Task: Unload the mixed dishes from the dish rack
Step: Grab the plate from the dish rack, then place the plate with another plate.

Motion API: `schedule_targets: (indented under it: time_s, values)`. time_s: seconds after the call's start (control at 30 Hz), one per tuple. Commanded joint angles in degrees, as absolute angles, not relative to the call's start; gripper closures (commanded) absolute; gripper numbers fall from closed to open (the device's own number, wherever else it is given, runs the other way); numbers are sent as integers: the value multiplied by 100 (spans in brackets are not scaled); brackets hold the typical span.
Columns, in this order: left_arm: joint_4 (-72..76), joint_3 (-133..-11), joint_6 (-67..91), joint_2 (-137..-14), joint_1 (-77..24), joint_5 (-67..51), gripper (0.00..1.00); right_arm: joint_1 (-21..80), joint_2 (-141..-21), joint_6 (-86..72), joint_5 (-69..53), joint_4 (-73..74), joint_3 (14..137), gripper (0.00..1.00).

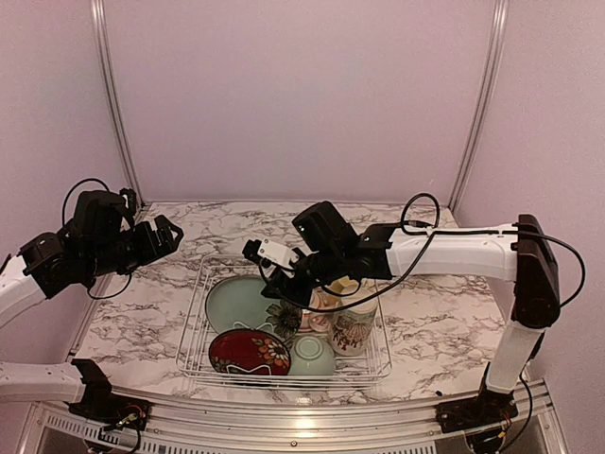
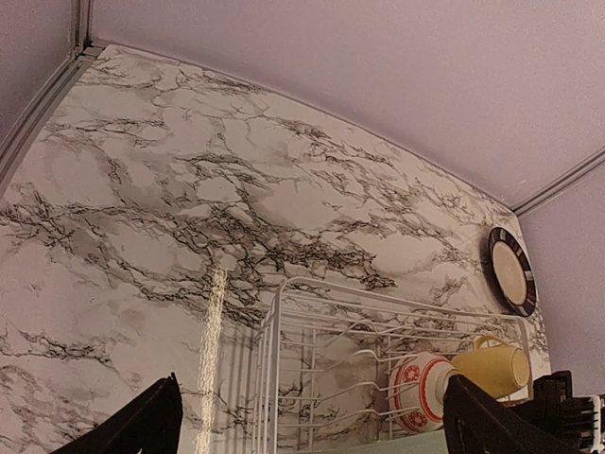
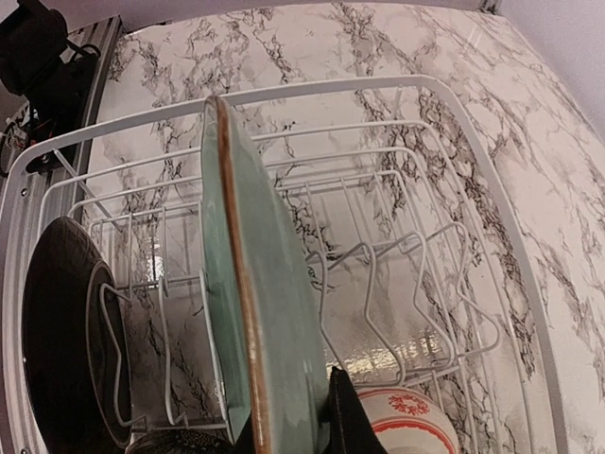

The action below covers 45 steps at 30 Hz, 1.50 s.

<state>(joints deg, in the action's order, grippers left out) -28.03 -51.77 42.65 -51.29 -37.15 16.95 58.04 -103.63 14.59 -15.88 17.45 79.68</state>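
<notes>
The white wire dish rack (image 1: 194, 322) stands mid-table. In it a pale teal plate (image 1: 236, 301) stands on edge at the left, with my right gripper (image 1: 284, 288) shut on its rim. In the right wrist view the brown-edged teal plate (image 3: 274, 322) runs between the gripper (image 3: 298, 430) fingers. A dark red floral plate (image 1: 248, 352), a pale green bowl (image 1: 311, 357), a cream patterned mug (image 1: 350, 331), a yellow cup (image 1: 344, 286) and a white-and-red bowl (image 3: 406, 421) sit around it. My left gripper (image 1: 170, 232) hangs open, left of the rack and above the table.
A dark-rimmed pale plate (image 2: 511, 270) is on the marble table beyond the rack's far right corner. Purple walls with metal rails close the back and sides. The right arm reaches across the rack's right half. Bare marble (image 1: 142, 322) shows left of the rack.
</notes>
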Motion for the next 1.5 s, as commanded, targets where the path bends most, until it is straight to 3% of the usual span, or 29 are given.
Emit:
schedule_targets:
  time_s: [0.0, 0.4, 1.0, 1.27, 1.47]
  values:
    - [-2707, -5101, 4241, -5072, -3735, 1708, 1, 5870, -10101, 1565, -1663, 1896, 8275, 100]
    - [-2755, -5089, 4232, -5010, -3735, 1760, 1, 6051, -9728, 1433, -712, 1531, 8324, 100]
    - [-2778, -5076, 4241, -4992, -3735, 1791, 1, 5972, -8336, 630, -534, 356, 7898, 100]
    - [-2803, -5064, 4250, -4976, -3735, 1786, 1, 4816, -7312, -765, -744, -841, 6820, 100]
    - [-2780, -5092, 4241, -5037, -3735, 1772, 1, 3371, -6732, -2293, -880, -1307, 6014, 100]
